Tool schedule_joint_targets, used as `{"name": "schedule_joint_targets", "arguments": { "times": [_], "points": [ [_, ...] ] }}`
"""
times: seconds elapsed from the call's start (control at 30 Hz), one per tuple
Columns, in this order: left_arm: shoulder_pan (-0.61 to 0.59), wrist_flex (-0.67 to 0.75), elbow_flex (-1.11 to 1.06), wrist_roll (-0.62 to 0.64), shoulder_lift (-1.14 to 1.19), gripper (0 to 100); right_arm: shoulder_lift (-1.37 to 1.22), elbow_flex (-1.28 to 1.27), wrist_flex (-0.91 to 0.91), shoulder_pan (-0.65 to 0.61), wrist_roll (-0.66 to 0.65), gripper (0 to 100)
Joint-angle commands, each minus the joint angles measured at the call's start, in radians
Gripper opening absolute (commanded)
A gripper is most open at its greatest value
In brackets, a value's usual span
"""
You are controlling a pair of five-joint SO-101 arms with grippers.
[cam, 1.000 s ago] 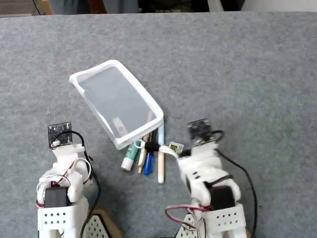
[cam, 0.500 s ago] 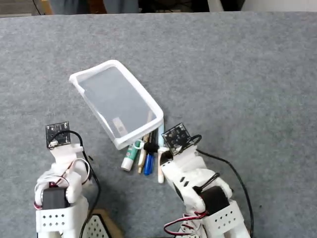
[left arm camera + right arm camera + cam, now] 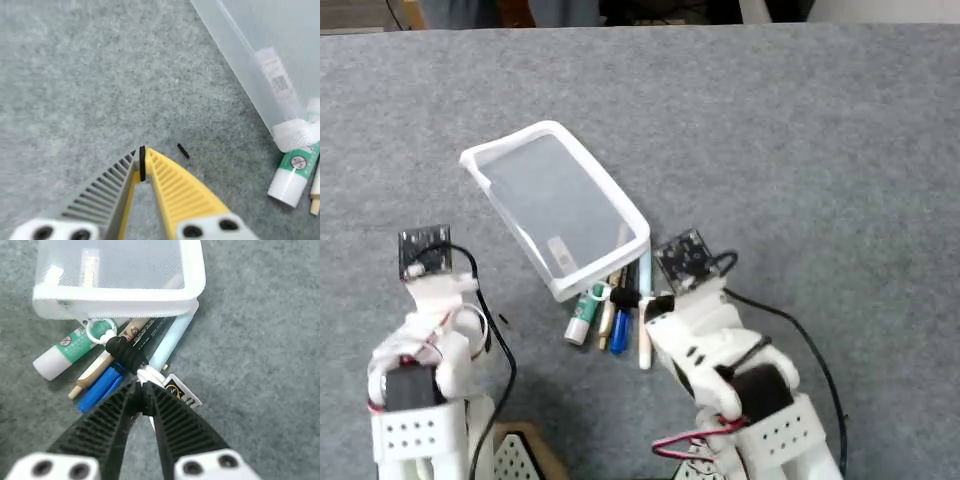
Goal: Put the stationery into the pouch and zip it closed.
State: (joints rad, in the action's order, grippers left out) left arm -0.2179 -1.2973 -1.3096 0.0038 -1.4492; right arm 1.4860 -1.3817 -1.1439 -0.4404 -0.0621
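White cord under closed, empty right end effector beside pouch; left end effector closed, empty.

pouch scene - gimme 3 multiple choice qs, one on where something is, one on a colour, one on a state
1. Where does the white glue stick with the green label lie?
A. at the end of the clear white-rimmed mesh pouch nearest the arms
B. at its far end
C. alone, well away from it

2. What colours are the jaws of the left gripper?
A. both black
B. yellow and grey
C. red and white

3. What state is the right gripper in?
A. wide open over bare mat
B. shut on the glue stick
C. shut on nothing above the white zipper pull cord

Answers: 1 A, the stick lies near the blue pen at that end; 2 B, the left wrist view shows one jaw of each colour; 3 C, its black jaws meet empty above the cord.
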Motion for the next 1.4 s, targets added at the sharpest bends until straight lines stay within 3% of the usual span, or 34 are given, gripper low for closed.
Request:
{"name": "schedule_joint_targets", "arguments": {
  "times": [0.0, 0.4, 0.53, 0.67, 0.93, 1.37],
  "points": [
    [-0.027, 0.002, 0.168, -0.023, 0.212, 3, -0.208, 0.179, 0.017, -0.009, 0.011, 1.3],
    [-0.031, 0.002, 0.229, -0.025, 0.483, 3, -0.866, 0.561, -0.078, -0.031, -0.009, 1.5],
    [-0.031, 0.0, 0.228, -0.026, 0.497, 3, -1.023, 0.647, -0.121, -0.098, -0.157, 6.2],
    [-0.031, 0.0, 0.222, -0.026, 0.497, 3, -1.124, 0.704, -0.117, -0.126, -0.161, 11.1],
    [-0.094, 0.005, 0.208, -0.026, 0.497, 3, -1.285, 0.786, -0.04, -0.126, -0.167, 11.3],
    [-0.096, 0.002, 0.206, -0.026, 0.497, 3, -1.544, 0.791, 0.132, -0.126, -0.169, 11.3]
  ]
}}
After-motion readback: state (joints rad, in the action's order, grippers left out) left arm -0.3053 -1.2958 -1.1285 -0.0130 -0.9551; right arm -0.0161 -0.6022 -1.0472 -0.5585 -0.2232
